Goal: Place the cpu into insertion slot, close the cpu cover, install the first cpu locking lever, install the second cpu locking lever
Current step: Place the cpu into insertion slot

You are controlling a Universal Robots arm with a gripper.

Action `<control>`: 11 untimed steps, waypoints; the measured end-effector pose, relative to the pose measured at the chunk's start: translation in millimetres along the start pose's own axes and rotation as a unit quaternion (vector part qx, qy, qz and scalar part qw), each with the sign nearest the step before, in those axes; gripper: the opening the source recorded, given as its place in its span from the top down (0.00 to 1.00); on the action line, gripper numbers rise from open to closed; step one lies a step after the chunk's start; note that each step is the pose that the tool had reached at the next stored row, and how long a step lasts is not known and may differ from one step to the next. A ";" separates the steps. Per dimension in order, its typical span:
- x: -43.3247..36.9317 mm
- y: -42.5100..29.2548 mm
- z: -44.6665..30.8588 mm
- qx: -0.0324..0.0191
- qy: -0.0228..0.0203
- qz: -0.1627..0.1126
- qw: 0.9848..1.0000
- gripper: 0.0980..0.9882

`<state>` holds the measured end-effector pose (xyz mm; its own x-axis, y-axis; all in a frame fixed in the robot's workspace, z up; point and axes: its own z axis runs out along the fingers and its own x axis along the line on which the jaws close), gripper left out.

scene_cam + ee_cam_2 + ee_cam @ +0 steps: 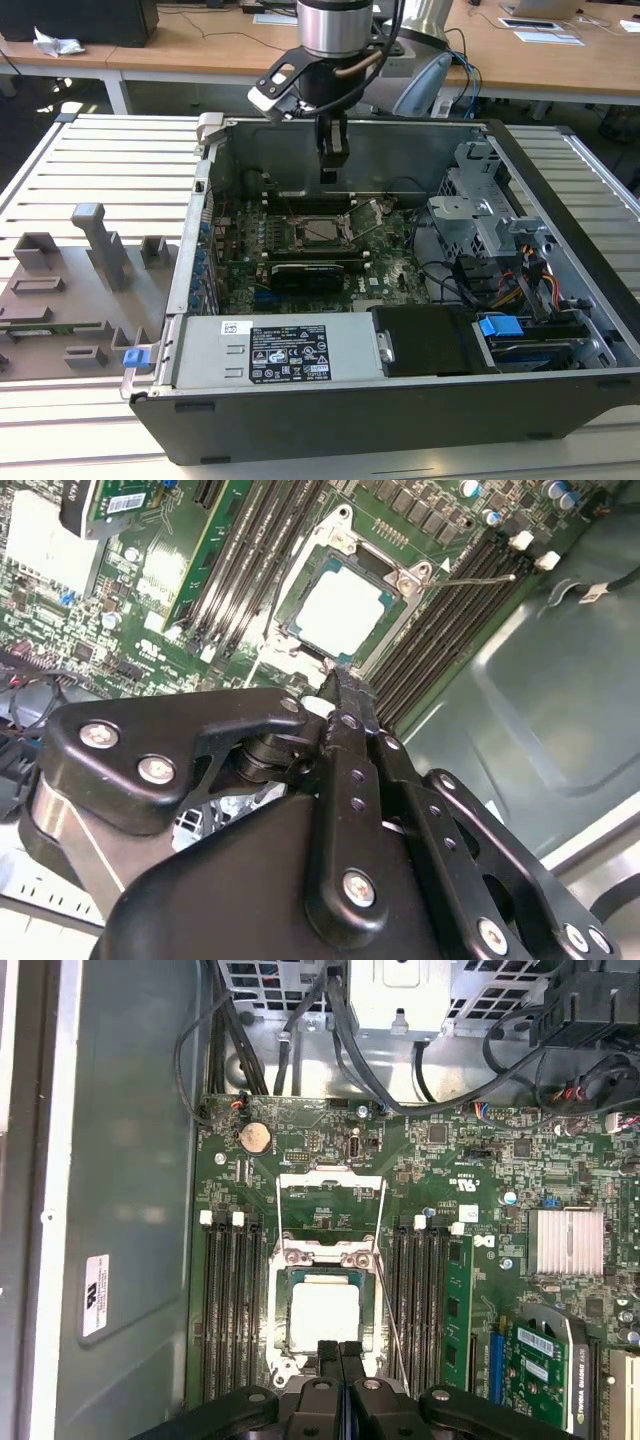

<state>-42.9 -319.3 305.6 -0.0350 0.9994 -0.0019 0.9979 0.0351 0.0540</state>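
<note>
The cpu (323, 1315) shows its silver-grey top and lies flat in the insertion slot (292, 1352) on the green motherboard; in the second wrist view the cpu (340, 608) sits just past my fingertips. The silver cpu cover (322, 1257) appears to stand open beside the chip. A thin wire locking lever (392, 1330) runs free beside the socket, and its end (480, 578) sticks out over the memory slots. My gripper (340, 1350) is shut with nothing in it. In the exterior view my gripper (330, 165) hangs above the socket (322, 232).
The open computer case (200, 250) holds a power supply (280, 350) at the front and a drive cage (480, 205) at the exterior view's right. Black memory slots (230, 1310) flank the socket. A heatsink (565, 1242) and a green card (545, 1360) lie beside it. A grey fixture (80, 290) stands outside.
</note>
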 end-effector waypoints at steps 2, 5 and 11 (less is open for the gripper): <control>0.0 0.3 -4.5 0.000 0.000 0.000 1.000 0.99; 0.0 0.6 -10.6 0.000 0.000 0.000 1.000 0.99; -0.1 1.9 -32.7 0.000 0.000 0.000 1.000 0.99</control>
<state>-42.8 -319.3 338.3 -0.0350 0.9994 -0.0018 0.9979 0.0351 0.0540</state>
